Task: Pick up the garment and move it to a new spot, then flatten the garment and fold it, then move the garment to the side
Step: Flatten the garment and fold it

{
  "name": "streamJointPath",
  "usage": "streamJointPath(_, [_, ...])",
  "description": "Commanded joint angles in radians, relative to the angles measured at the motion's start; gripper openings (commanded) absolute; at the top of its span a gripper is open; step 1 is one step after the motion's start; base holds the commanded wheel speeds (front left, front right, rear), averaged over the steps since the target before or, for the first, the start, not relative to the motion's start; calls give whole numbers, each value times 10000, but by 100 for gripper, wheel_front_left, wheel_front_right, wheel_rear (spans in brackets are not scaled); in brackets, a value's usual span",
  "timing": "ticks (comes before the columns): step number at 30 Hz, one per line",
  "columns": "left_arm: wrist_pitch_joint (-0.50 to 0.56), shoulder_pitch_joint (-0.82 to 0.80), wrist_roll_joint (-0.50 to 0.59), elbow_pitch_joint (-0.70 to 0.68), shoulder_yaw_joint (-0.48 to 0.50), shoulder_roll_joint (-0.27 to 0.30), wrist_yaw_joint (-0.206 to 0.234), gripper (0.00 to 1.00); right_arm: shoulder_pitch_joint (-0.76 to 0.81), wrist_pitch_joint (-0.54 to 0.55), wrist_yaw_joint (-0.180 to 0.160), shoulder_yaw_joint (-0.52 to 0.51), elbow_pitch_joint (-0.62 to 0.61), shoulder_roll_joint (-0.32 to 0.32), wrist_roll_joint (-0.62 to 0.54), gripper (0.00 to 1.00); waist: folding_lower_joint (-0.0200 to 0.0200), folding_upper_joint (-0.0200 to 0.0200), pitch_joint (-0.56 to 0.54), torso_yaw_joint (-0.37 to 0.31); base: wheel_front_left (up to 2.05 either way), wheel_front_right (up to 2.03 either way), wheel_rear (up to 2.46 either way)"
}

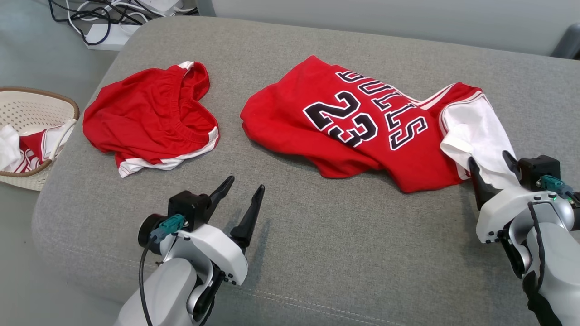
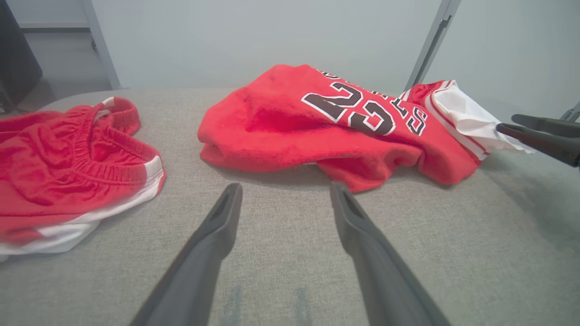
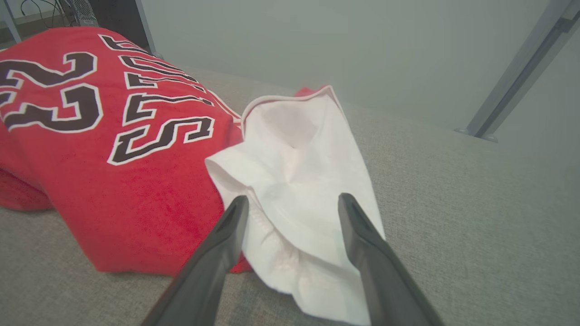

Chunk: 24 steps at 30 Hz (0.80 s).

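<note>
A red Bulls jersey point(image 1: 344, 136) lies crumpled on the grey upholstered seat point(image 1: 340, 235), right of centre in the head view. Its black-and-white "23" and lettering face up and read sideways from the robot's side. At the jersey's right end a white part point(image 1: 476, 127) is turned outward, edged with red and white stripes, and it trails toward the seat's near right.

The right gripper point(image 1: 488, 157) sits at that end with its jaws released and spread wide. In the right wrist view the two dark fingers straddle the loose tip of the white cloth, one on each side. The pictures do not show whether they press on it, and nothing is pinched.

The left gripper point(image 1: 245, 183) hovers over bare seat fabric near the front edge, jaws also spread apart and holding nothing. It stands clear of the jersey's near hem and points toward the gap between the jersey and a pair of red shorts point(image 1: 149, 117).

The shorts lie bunched on the left part of the seat, well apart from the jersey, with the elastic waistband up and white trim along the near hem. Beyond the seat's left edge stands a pale woven basket point(image 1: 41, 91) holding more red and white clothing. Black cables point(image 1: 90, 18) and a white power strip point(image 1: 108, 34) lie on the floor at the far left
</note>
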Motion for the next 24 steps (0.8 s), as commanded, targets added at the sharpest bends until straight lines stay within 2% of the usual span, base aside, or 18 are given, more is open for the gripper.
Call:
streamJointPath(1, [-89,-31,88,-121,387,135,-65,100,-205,-133,42,31,-99,-7,-155,100,0,-1,20,19,0,0,0])
streamJointPath(8, [-89,16,221,-1,575,-41,-199,100,-459,-133,42,-657,270,165,-867,100,0,-1,136,114,0,0,0])
streamJointPath(10, [-89,13,265,28,621,-84,-237,100,-540,-133,42,-830,349,224,-1040,91,0,-1,166,137,0,0,0])
streamJointPath(11, [-89,17,284,36,650,-106,-257,100,-572,-133,42,-920,370,251,-1118,84,0,-1,177,146,0,0,0])
streamJointPath(12, [-89,25,310,47,675,-123,-275,100,-593,-133,42,-1006,384,281,-1192,70,0,-1,182,154,0,0,0])
streamJointPath(13, [-89,36,323,62,703,-147,-297,100,-606,-133,42,-1087,380,315,-1254,38,0,-1,188,163,0,0,0])
streamJointPath(14, [-89,44,339,74,732,-172,-316,100,-620,-133,42,-1165,336,343,-1312,17,0,-1,196,169,0,0,0])
streamJointPath(15, [-89,58,348,83,771,-197,-334,100,-632,-133,42,-1278,222,368,-1345,0,0,-1,201,168,0,0,0])
streamJointPath(24, [-89,271,567,134,1035,-338,-473,100,-12,-133,42,-2707,-1693,297,-1108,0,0,-1,106,-257,0,0,0])
